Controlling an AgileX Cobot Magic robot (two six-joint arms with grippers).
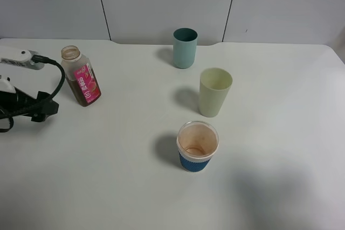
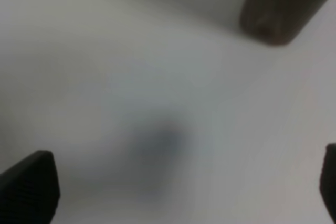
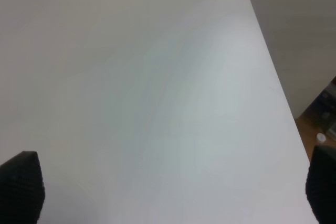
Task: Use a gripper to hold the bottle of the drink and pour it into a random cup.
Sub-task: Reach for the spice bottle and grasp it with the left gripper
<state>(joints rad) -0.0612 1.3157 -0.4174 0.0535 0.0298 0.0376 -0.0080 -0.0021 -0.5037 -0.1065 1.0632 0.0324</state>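
Now left gripper released, empty, just beside bottle; right gripper released above table near edge.

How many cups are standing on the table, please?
3: a teal tumbler at the back, a pale green tumbler in the middle, and a blue-sleeved clear cup nearest the camera. None appears hidden.

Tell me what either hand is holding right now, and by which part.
Nothing is held. The left hand stands open, short of the small clear plastic bottle with the pink label; the right hand is open above the white table.
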